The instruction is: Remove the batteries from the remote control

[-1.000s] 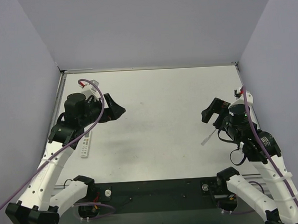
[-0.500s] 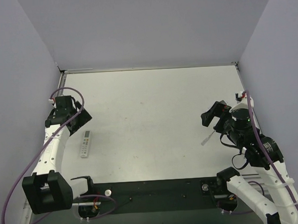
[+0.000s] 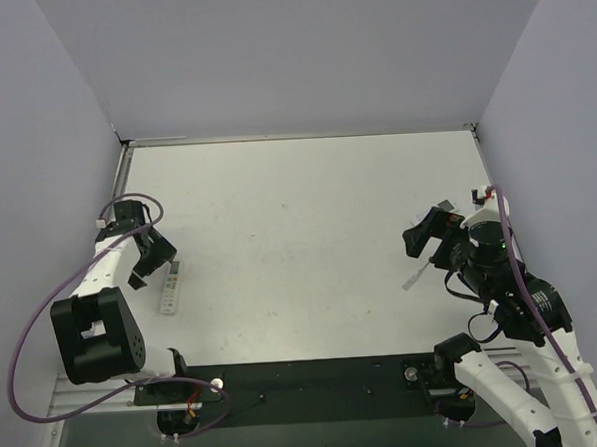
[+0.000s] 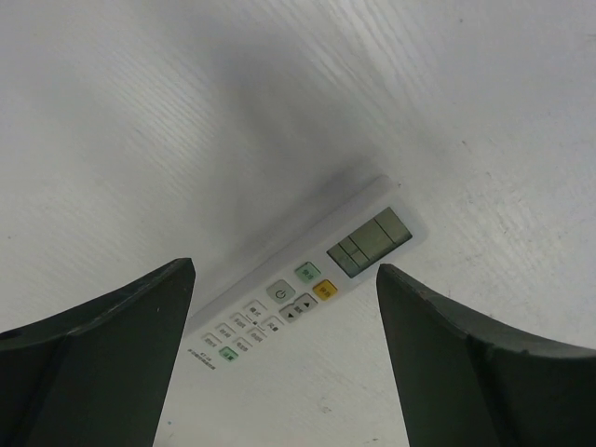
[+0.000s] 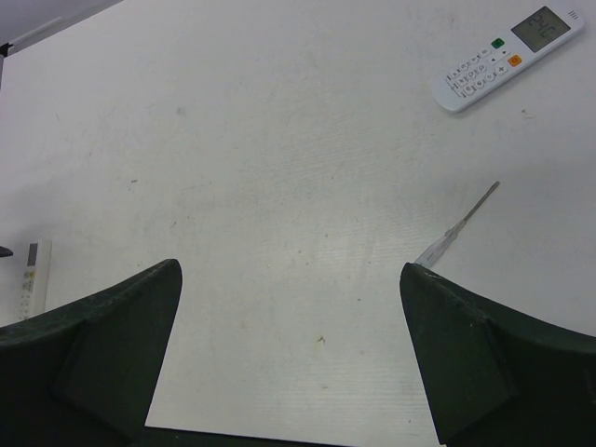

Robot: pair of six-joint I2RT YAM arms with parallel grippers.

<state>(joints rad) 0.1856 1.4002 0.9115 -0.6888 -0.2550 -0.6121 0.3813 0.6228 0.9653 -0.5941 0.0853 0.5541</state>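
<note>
I'm hovering L gripper (image 4: 286,268), fingers wide & empty (R gripper (image 5: 289,268) too), over face-up remote (image 4: 307,279) at left edge of table (image 3: 310,243); batts hidden, prob inside; light, slick shell, pinching long sides.

A white remote (image 5: 507,58) lies face up on the worktop (image 5: 233,168) at upper right, with a thin stick (image 5: 456,225) nearer. The end effector (image 5: 289,272) is spread wide.

The left arm (image 3: 94,292) is folded close to its base at the left edge. The left gripper (image 3: 148,259) points down, jaws wide apart and empty. The right arm (image 3: 528,307) leans inward. The right gripper (image 3: 431,233) is angled down, jaws equally wide, holding nothing.
</note>
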